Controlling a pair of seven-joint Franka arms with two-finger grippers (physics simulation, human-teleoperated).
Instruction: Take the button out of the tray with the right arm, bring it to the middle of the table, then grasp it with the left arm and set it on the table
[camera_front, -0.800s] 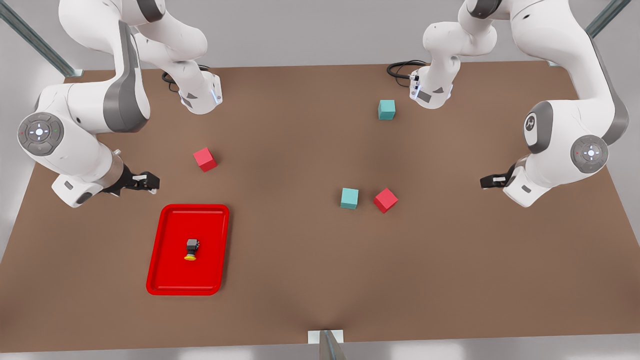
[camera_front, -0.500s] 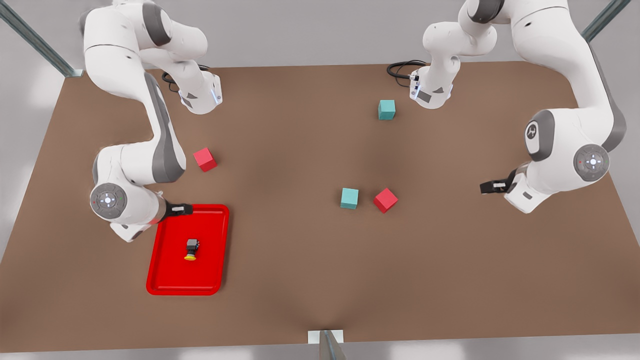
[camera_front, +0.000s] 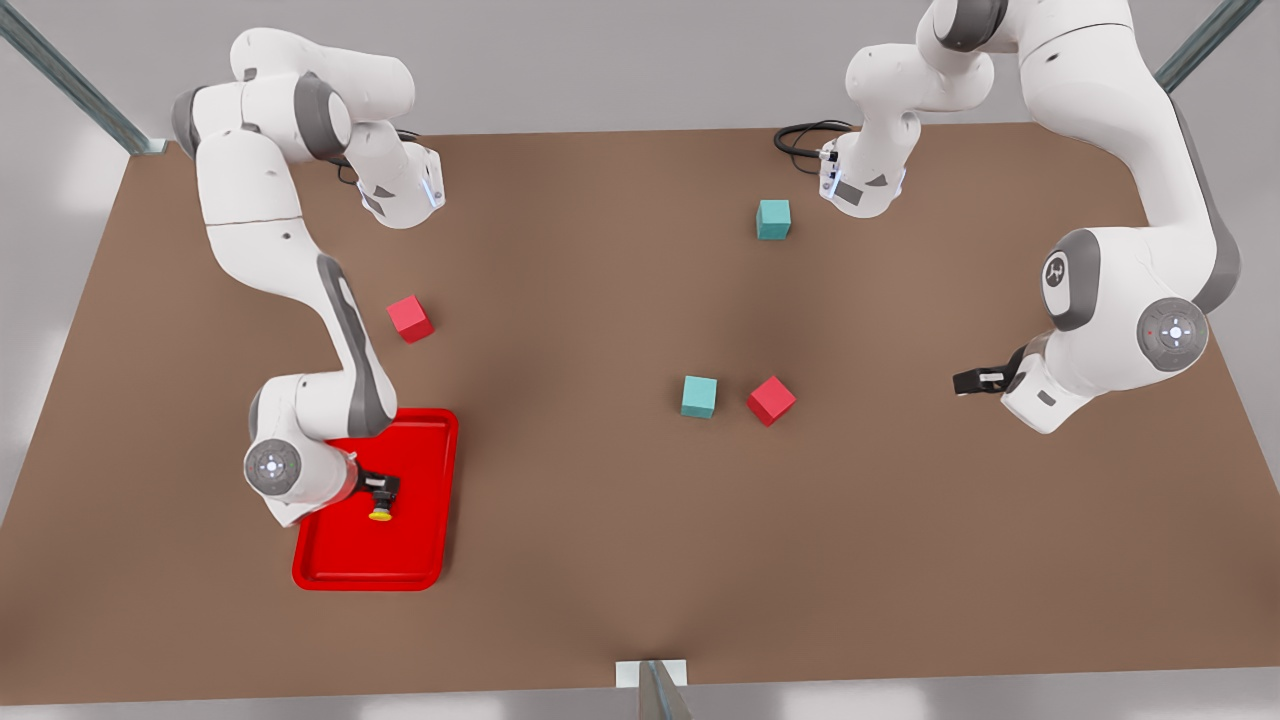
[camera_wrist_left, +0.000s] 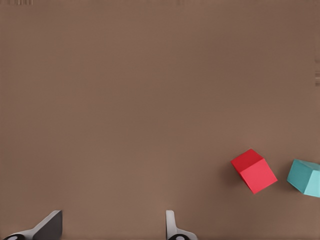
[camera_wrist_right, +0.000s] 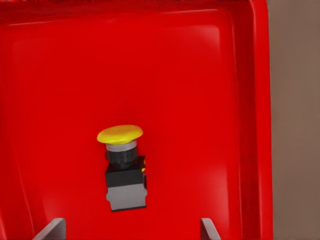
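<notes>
1. While the button (camera_front: 381, 511) lies on its side in the tray (camera_front: 420, 560), the front view shows the right gripper (camera_front: 383, 489) hanging directly over it, with the yellow cap peeking out just past the fingertips. The left gripper (camera_front: 968, 381) waits over bare table (camera_front: 600, 560) at the front view's right, well apart from the teal cube (camera_front: 699, 396) and red cube (camera_front: 771, 400) ahead of it.

2. In the left wrist view, the left gripper (camera_wrist_left: 112, 232) is spread wide with nothing between its fingertips (camera_wrist_left: 50, 225). A red cube (camera_wrist_left: 254, 170) and a teal cube (camera_wrist_left: 305, 177) sit off to one side, clear of the fingers.

3. In the right wrist view, the right gripper (camera_wrist_right: 131, 231) is open and empty. The button (camera_wrist_right: 123, 167) rests on the tray floor (camera_wrist_right: 200, 75) just ahead of the fingertips (camera_wrist_right: 50, 229) and roughly centred between them, grey body nearest, cap farthest.

4. To do this step well, I judge the gripper should drop straight down, close on the boxy grey body rather than the round cap, and stop short of scraping the tray floor.
</notes>
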